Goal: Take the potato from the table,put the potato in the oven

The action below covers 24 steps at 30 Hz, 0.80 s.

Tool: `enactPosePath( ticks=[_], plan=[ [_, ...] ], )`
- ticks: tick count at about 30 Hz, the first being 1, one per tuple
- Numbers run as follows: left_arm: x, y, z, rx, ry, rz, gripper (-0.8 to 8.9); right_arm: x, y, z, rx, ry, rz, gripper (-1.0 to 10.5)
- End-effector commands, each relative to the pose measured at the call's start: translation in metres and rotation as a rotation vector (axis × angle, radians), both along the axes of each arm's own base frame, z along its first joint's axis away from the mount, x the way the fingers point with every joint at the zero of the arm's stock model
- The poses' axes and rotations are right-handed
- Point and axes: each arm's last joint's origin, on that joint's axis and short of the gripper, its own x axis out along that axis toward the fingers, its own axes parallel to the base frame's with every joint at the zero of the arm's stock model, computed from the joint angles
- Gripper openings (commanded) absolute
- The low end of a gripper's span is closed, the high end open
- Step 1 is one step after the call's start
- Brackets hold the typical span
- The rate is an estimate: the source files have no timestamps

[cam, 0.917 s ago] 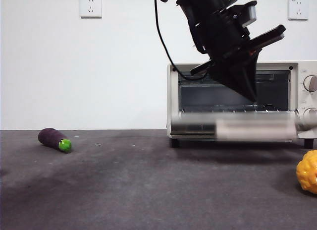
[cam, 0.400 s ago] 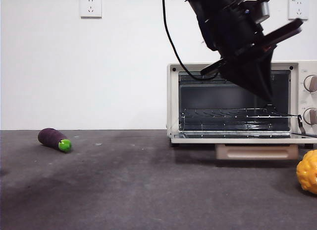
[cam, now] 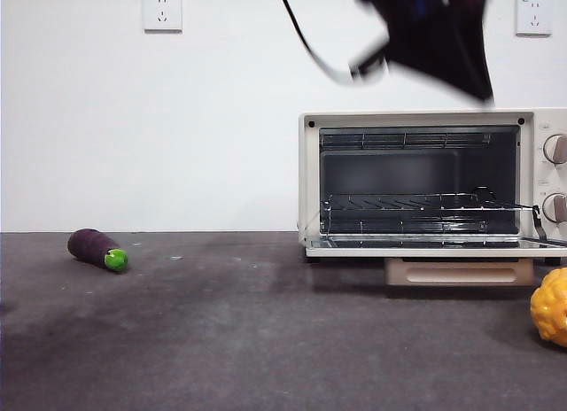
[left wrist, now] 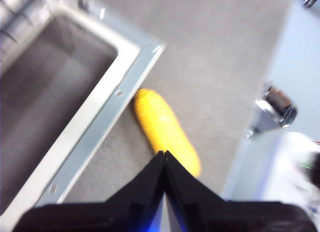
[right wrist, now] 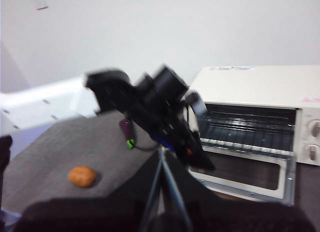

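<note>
The oven is standing with its door folded all the way down, so the way in is open, and the wire rack inside is bare. That part looks done. The potato is not in the oven yet. It is lying on the table, well apart from the oven, and nothing is touching it, so picking it up and carrying it in are both left to do. The left gripper is hanging high above the open door, up at the top of the front view, and it looks blurry. Its two black fingers are pressed together and are holding nothing. Below it, a bumpy yellow lump is lying just beside the door. The right gripper is waiting farther back, with its fingers close together and empty too. A purple eggplant is lying far off to the side.
</note>
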Motion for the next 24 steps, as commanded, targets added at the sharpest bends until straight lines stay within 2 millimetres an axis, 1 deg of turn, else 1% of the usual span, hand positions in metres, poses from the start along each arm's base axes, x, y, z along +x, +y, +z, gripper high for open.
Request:
enactPosePath(
  ticks=[1, 5, 9, 12, 14, 17, 18, 24],
  plan=[
    [-0.018, 0.019, 0.034, -0.02, -0.061, -0.04, -0.05, 0.002, 0.001, -0.002, -0.008, 0.021, 0.023, 0.0],
    [-0.044, 0.053, 0.086, -0.096, -0.15, -0.062, -0.05, 0.01, 0.001, -0.001, 0.008, 0.039, 0.064, 0.0],
    [-0.074, 0.092, 0.134, -0.2, -0.243, -0.063, -0.05, 0.026, 0.004, 0.005, 0.069, 0.076, 0.196, 0.0],
    [-0.096, 0.123, 0.16, -0.227, -0.316, -0.05, -0.05, 0.041, 0.006, 0.011, 0.111, 0.093, 0.279, 0.0],
    [-0.11, 0.145, 0.17, -0.186, -0.357, 0.006, -0.05, 0.049, 0.006, 0.015, 0.132, 0.096, 0.298, 0.0],
    [-0.131, 0.178, 0.176, -0.075, -0.386, 0.075, -0.05, 0.062, 0.006, 0.021, 0.161, 0.086, 0.323, 0.0],
    [-0.136, 0.186, 0.178, -0.055, -0.398, 0.095, -0.05, 0.066, 0.006, 0.024, 0.171, 0.078, 0.337, 0.0],
    [-0.173, 0.233, 0.198, -0.173, -0.446, 0.128, -0.05, 0.089, 0.006, 0.036, 0.226, 0.05, 0.352, 0.0]
  ],
)
